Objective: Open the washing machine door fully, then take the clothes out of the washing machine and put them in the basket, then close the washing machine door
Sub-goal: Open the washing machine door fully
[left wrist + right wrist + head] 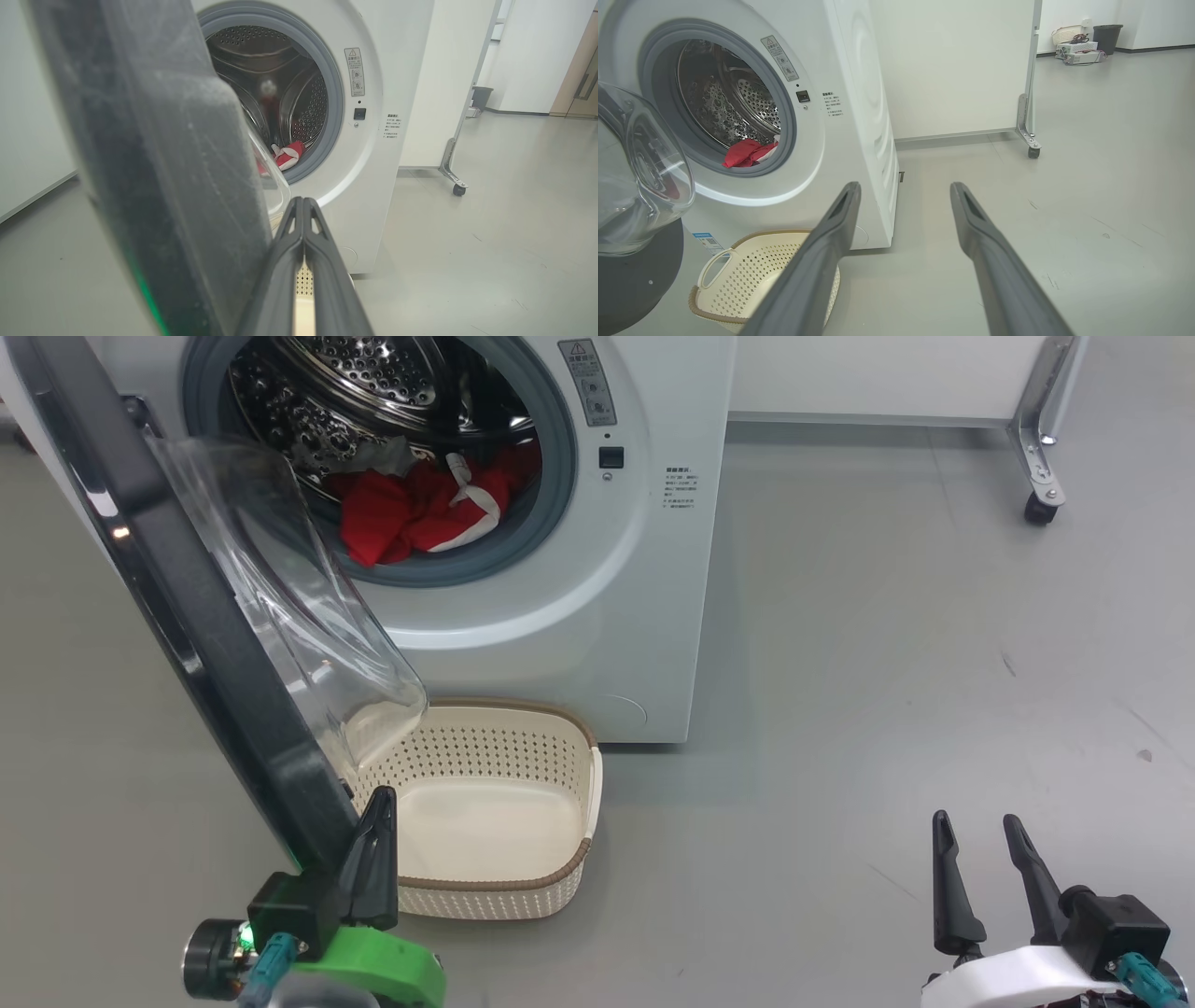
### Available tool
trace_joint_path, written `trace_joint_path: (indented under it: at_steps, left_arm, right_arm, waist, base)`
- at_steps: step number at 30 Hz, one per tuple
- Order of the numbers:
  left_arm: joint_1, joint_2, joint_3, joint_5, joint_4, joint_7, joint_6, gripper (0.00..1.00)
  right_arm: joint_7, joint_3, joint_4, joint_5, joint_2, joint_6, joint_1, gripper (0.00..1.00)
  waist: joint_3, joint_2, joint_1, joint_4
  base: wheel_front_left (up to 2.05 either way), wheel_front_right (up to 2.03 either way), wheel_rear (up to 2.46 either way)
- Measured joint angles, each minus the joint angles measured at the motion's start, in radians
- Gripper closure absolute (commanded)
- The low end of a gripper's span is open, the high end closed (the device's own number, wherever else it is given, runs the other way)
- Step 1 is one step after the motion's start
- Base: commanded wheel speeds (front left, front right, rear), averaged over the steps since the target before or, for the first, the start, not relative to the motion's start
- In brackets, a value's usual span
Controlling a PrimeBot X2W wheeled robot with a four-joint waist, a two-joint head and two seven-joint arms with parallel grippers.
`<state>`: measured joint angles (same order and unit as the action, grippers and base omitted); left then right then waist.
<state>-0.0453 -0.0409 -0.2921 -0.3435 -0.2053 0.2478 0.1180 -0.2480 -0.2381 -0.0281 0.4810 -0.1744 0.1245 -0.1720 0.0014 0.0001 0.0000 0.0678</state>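
Leaning perhaps against door (201,635), left gripper (380,795)

Lab-like test space: washing machine (850,116) on bare grey floor (1087,186); ahead of right hand (904,186), white partition (962,70) on castors; far beyond, bin (1107,33), equipment boxes (1078,51).

Head high, looking down; wrists low; all share washing machine (560,616).

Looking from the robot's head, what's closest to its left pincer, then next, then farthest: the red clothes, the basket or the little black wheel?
From the left pincer:
1. basket, just to its right.
2. clothes, up inside the washing machine.
3. wheel, far off on the right.
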Motion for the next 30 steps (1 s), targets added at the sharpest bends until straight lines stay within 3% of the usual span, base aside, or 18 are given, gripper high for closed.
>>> trace_joint_path:
  at_steps: [17,30]
  left_arm:
    - [-0.026,0.007,0.000,-0.026,-0.035,0.001,0.000,1.00]
    - [-0.034,0.007,0.080,-0.057,-0.052,0.001,0.000,1.00]
  right_arm:
    - [0.000,0.009,0.007,-0.009,0.008,-0.014,0.000,0.00]
    - [0.000,0.005,0.010,-0.026,0.007,-0.026,0.000,0.00]
  waist:
    - [0.027,0.0000,0.0000,0.121]
    - [0.049,0.0000,0.0000,0.241]
  base:
    - [0.00,0.00,0.00]
    - [0.00,0.00,0.00]
